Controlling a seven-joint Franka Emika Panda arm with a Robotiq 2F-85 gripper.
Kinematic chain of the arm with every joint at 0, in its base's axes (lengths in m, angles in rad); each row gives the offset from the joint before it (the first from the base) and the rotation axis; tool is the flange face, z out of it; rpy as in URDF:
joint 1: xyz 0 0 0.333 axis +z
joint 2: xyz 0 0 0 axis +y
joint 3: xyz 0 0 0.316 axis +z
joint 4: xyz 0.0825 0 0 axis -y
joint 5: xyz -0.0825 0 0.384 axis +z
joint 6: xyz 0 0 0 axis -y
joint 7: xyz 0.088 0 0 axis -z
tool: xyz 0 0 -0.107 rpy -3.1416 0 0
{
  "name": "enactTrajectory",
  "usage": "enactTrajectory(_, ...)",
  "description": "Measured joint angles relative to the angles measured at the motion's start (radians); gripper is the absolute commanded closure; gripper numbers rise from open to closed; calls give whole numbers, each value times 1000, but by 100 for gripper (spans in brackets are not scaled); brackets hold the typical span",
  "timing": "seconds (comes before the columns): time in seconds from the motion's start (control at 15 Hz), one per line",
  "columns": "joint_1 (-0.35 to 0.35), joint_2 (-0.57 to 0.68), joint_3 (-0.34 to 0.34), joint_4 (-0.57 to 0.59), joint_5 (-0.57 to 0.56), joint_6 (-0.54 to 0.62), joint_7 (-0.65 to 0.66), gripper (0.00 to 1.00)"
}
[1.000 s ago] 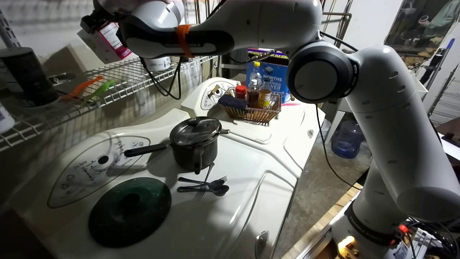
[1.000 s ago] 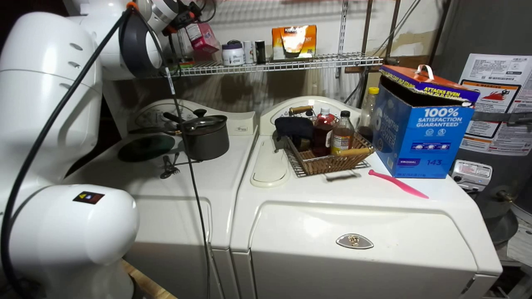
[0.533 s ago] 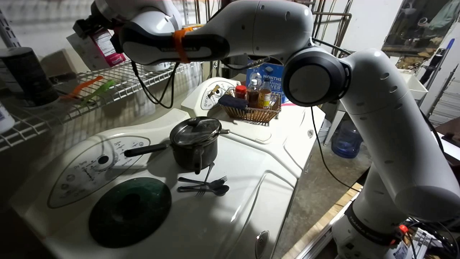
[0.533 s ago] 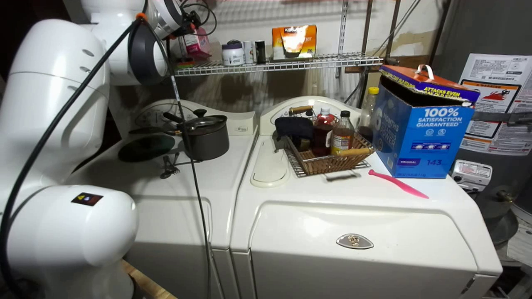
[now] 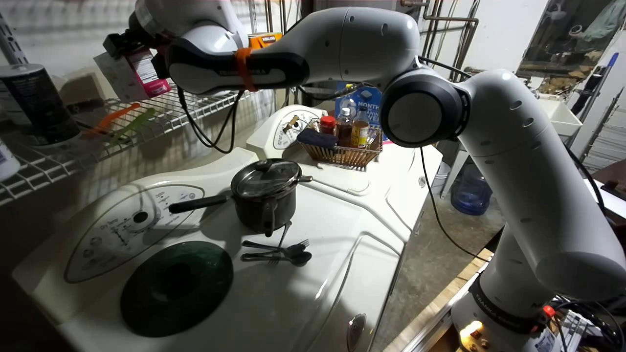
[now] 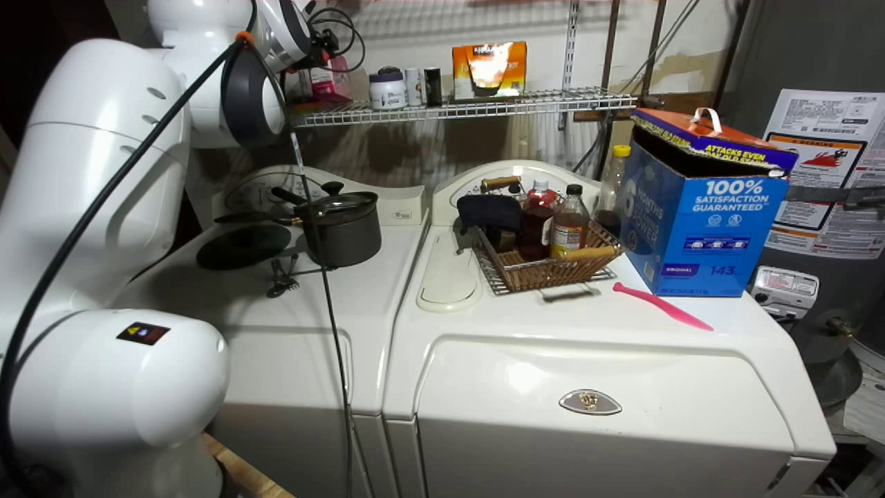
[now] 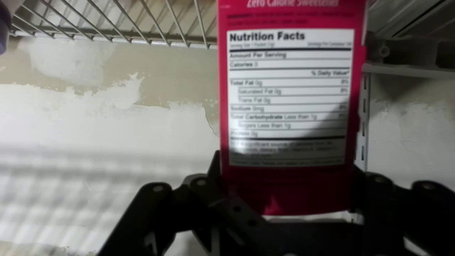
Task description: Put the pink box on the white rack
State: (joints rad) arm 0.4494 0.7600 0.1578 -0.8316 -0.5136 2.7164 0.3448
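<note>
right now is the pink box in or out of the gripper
In: the wrist view shows the gripper closed against both sides of the pink box.

A white wall (image 7: 106,117) with ragged tan patches (image 7: 170,80) carries soft striped shadow (image 7: 71,177); brown pipes (image 6: 611,34) rise before it. Light glints on the glossy white tabletop (image 5: 332,215); beside it lies grey concrete floor (image 5: 425,252), and a grey tank (image 6: 830,41) stands past its end.
</note>
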Motion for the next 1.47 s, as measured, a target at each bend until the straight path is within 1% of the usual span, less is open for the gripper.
enactTrajectory(0.33, -5, 0, -1, 0, 0, 2, 5, 54)
enactTrajectory(0.4, -6, 0, -2, 0, 0, 2, 8, 7)
enactTrajectory(0.47, -7, 1, -2, 0, 0, 2, 11, 6)
enactTrajectory(0.53, -8, 1, -2, 0, 0, 2, 14, 2)
enactTrajectory(0.6, -10, 1, -2, 0, 0, 2, 14, 0)
enactTrajectory(0.87, -12, 1, 8, 0, 0, -7, 6, 0)
enactTrajectory(1.07, -10, -8, 36, 3, 0, -100, -36, 0)
enactTrajectory(1.27, 5, -52, 43, 17, 0, -293, -65, 0)
enactTrajectory(1.4, 24, -89, 38, 22, 0, -452, -65, 0)
enactTrajectory(1.47, 30, -104, 48, 27, 15, -532, -66, 0)
